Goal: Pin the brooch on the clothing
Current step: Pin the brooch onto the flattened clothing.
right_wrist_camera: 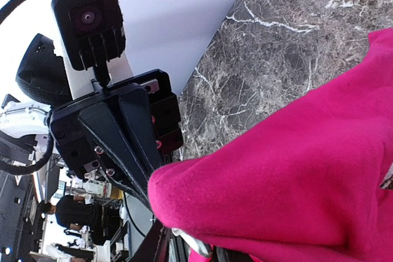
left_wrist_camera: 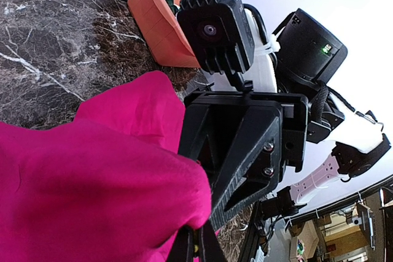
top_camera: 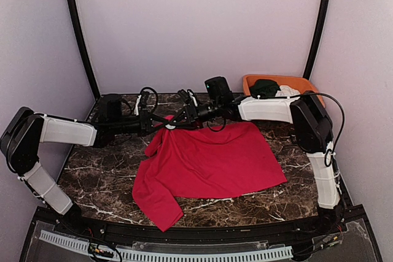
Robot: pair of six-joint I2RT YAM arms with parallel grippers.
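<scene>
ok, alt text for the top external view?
The left gripper and right gripper meet at the raised far edge of a bright red short-sleeved T-shirt lying on a dark marble-patterned table. An orange plastic bin at the far right corner holds a dark green garment and a white garment.

Left claw and right claw are screw-studded black wedges on white-shelled, black-jointed arms.

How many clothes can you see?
3. The red T-shirt lies on the table; a dark green garment and a white garment sit in the orange bin, back right. More may hide there.
</scene>
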